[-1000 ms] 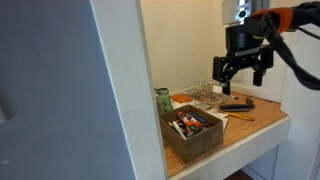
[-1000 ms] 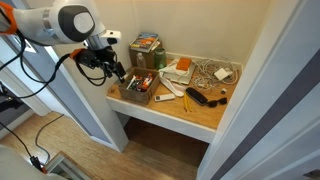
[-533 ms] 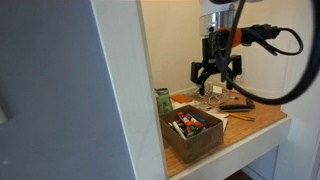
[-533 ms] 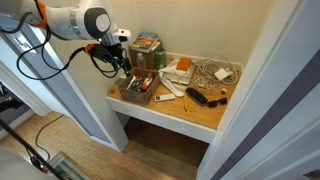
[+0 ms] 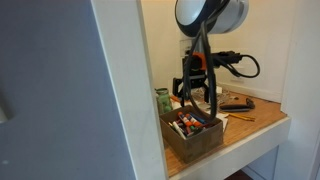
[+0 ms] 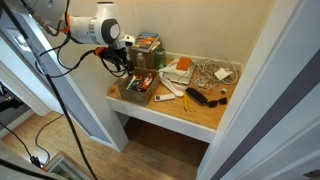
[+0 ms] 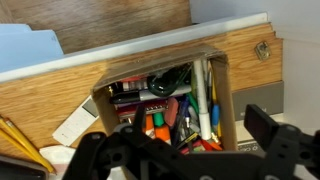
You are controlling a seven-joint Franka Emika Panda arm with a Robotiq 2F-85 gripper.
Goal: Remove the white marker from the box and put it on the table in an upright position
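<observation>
The brown open-topped box sits on the wooden table and is full of markers and pens. The white marker lies lengthwise among them near the box's right wall in the wrist view. My gripper is open and empty, hovering just above the box with a finger on either side of the contents. In both exterior views the gripper hangs over the box. The white marker is too small to pick out there.
A tangle of white cables and a black object lie further along the table. A stack of books stands behind the box. A green jar stands beside the box. Yellow pencils lie nearby. A white wall panel borders the alcove.
My arm has swung across the table to a spot directly over the box and come lower. The gripper stays open.
</observation>
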